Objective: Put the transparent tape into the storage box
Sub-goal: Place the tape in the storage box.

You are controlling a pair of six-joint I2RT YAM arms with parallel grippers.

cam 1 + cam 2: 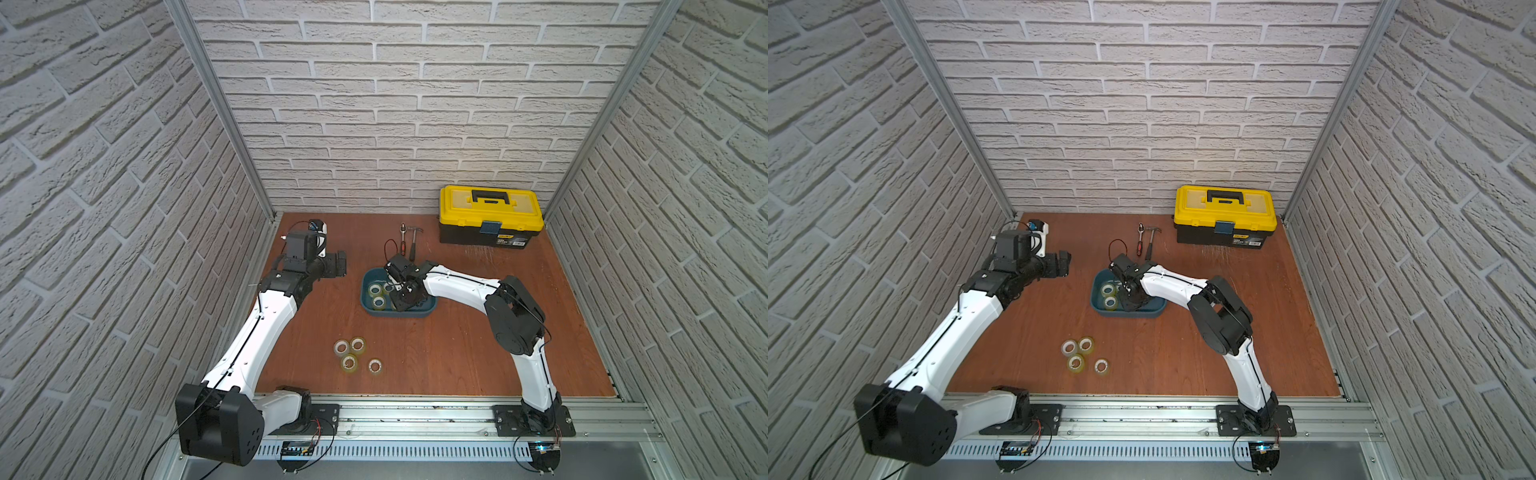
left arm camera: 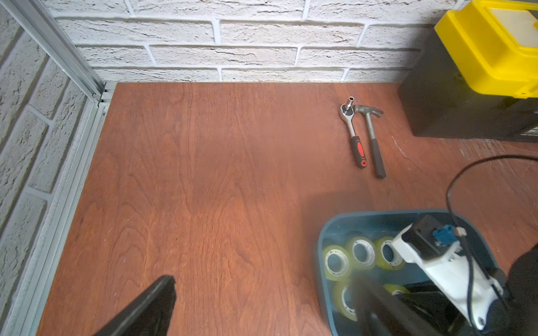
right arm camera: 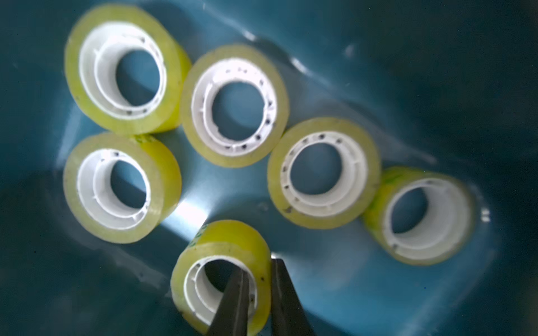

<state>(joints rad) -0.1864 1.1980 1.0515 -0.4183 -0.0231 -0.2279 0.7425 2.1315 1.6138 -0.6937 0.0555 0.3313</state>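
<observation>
With the right gripper (image 3: 259, 272) pinching the wall of a tape roll (image 3: 225, 241) inside the storage box (image 1: 398, 314), the finger (image 3: 233, 302) in its core could snag and lift it back out when withdrawn.

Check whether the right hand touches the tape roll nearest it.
Touching: the right wrist view shows the right hand pinching the wall of the tape roll, one finger inside.

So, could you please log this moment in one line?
right gripper: shut on yellowish clear tape roll in teal plastic tub | left gripper: open | four rolls on table
</observation>
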